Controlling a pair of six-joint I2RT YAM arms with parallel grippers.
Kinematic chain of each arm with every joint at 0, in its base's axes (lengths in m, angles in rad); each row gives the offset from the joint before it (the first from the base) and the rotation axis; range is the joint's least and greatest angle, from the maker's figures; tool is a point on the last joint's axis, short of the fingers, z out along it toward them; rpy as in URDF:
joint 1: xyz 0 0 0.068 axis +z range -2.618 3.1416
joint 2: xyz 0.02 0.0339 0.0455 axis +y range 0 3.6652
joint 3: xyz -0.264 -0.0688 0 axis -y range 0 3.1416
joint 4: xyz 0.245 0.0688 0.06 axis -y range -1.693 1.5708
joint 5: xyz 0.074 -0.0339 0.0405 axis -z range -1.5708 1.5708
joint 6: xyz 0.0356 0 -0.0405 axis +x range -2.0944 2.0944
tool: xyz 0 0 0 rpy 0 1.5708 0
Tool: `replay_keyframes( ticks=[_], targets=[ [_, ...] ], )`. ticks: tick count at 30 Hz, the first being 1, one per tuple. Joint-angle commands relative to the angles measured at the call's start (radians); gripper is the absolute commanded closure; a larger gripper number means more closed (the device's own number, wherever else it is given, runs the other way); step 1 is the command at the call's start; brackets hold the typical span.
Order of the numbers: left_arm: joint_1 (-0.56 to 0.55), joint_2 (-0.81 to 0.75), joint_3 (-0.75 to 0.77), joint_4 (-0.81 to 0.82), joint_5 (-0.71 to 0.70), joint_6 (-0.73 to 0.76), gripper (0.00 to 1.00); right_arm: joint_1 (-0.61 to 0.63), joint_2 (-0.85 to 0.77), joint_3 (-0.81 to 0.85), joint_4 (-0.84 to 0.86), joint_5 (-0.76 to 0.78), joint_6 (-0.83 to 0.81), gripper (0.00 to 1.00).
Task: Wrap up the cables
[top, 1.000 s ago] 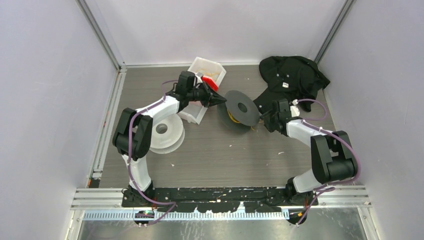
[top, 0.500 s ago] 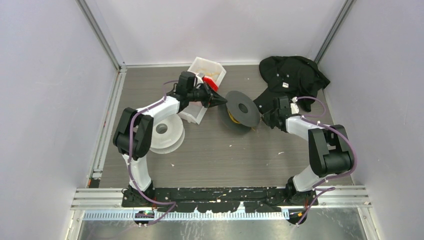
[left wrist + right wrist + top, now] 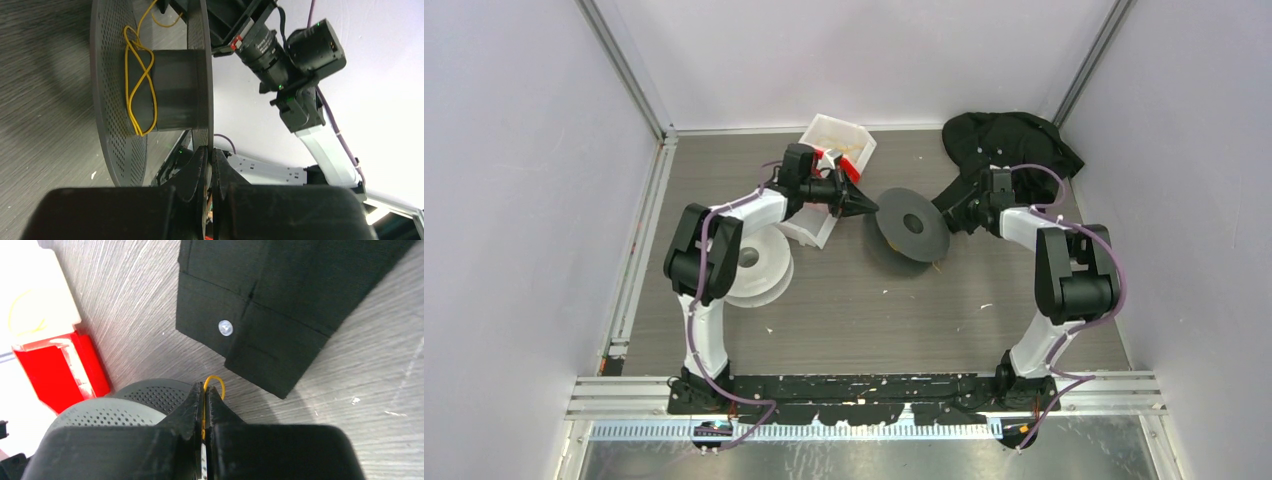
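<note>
A grey perforated spool (image 3: 912, 224) stands tilted at mid-table. In the left wrist view the thin yellow cable (image 3: 134, 85) lies in loose loops round the spool's hub (image 3: 177, 90). My left gripper (image 3: 868, 207) is shut on the rim of one flange, which shows as a thin edge between the jaws of the left gripper (image 3: 210, 156). My right gripper (image 3: 956, 214) is at the spool's right side. In its wrist view the right gripper (image 3: 204, 390) is shut on the cable, and a small yellow loop (image 3: 216, 382) sticks out past the tips, above the spool (image 3: 125, 405).
A black cloth (image 3: 1009, 145) lies at the back right, close to my right gripper. A white bin (image 3: 852, 132) holding a red object (image 3: 827, 158) sits behind my left gripper. A pale spool (image 3: 754, 265) lies flat at the left.
My right gripper has closed on the yellow cable and swung back toward the black cloth. The spool has shifted slightly. My left gripper keeps its hold.
</note>
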State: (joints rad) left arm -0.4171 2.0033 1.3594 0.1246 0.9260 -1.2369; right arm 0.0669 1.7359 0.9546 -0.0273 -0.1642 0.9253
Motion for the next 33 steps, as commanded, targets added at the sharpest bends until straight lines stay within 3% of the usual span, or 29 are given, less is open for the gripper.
replay_keyframes(
  ticks=[1, 11, 17, 27, 33],
  targets=[
    [0.001, 0.017, 0.051, 0.037, 0.111, 0.052, 1.00, -0.010, 0.043, 0.078, -0.012, -0.198, -0.085, 1.00],
    [0.011, 0.112, 0.154, -0.034, 0.245, 0.168, 1.00, -0.086, 0.233, 0.213, -0.037, -0.577, -0.188, 1.00],
    [0.012, 0.194, 0.303, -0.243, 0.217, 0.321, 0.99, -0.087, 0.308, 0.311, -0.180, -0.757, -0.297, 0.99],
    [0.014, 0.342, 0.494, -0.371, 0.161, 0.410, 1.00, -0.083, 0.354, 0.331, -0.282, -0.876, -0.415, 0.99],
    [0.006, 0.438, 0.596, -0.378, 0.166, 0.402, 0.99, -0.071, 0.360, 0.361, -0.415, -0.813, -0.509, 0.99]
  ],
)
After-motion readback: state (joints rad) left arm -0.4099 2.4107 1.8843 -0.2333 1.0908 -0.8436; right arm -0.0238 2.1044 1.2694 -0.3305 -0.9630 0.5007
